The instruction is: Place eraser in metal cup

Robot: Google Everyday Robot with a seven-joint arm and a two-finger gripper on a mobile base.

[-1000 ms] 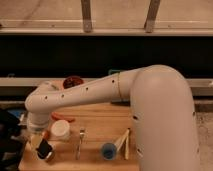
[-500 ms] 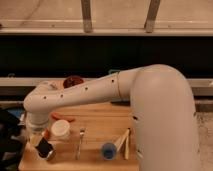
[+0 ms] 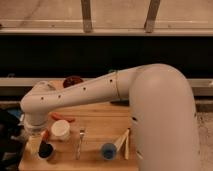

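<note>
While at about the same height as before — end effector over metal cup

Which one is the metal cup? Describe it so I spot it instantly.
Start at the wooden table and go to its near-left corner, under the end effector. The metal cup sits there: short, dark inside, and lower than the white tub just behind it.

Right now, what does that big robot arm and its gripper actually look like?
The arm is thick, smooth and off-white, built of rounded tube-like segments. A seam ring marks one joint, and a row of small dark dots runs along the forearm. The gripper, at the table's front-left corner, looks pale, its details hard to make out. No cables show.
</note>
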